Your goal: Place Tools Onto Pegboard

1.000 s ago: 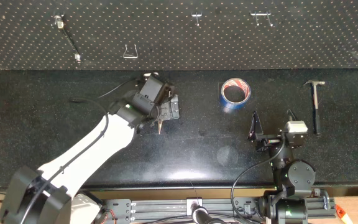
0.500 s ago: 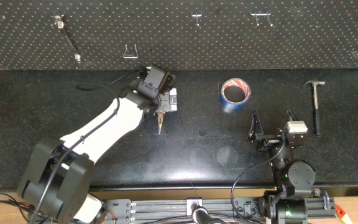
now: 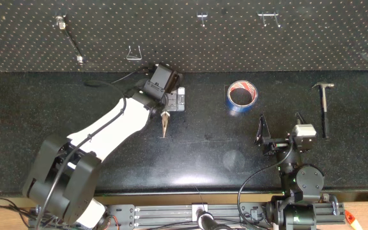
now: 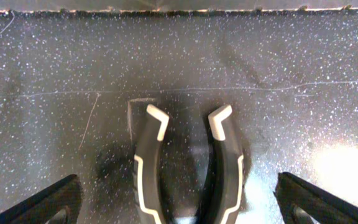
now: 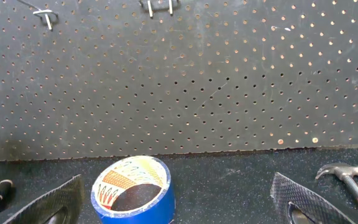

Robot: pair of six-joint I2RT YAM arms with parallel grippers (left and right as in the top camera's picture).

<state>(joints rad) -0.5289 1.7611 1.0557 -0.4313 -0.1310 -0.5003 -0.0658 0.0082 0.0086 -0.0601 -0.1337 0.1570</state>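
A pair of pliers (image 3: 164, 122) lies on the dark worktop, nose pointing toward the front edge. Its black handles with pale trim (image 4: 152, 162) curve between the fingers of my left gripper (image 4: 178, 186), which is open and straddles them without touching. From above, the left gripper (image 3: 174, 101) sits over the handle end, close to the pegboard (image 3: 190, 38). A blue tape roll (image 3: 241, 96) (image 5: 132, 190) and a hammer (image 3: 324, 108) (image 5: 347, 174) lie to the right. My right gripper (image 3: 260, 131) (image 5: 179, 205) is open and holds nothing, back from the tape.
A long wrench (image 3: 69, 39) hangs on the pegboard at the left. Bare wire hooks (image 3: 133, 52) (image 3: 201, 18) (image 3: 269, 18) stick out of the board. The worktop's middle and front are bare.
My left gripper has shifted toward the pegboard and turned, now lined up over the pliers' handles. The pliers, tape, hammer and right arm have stayed put.
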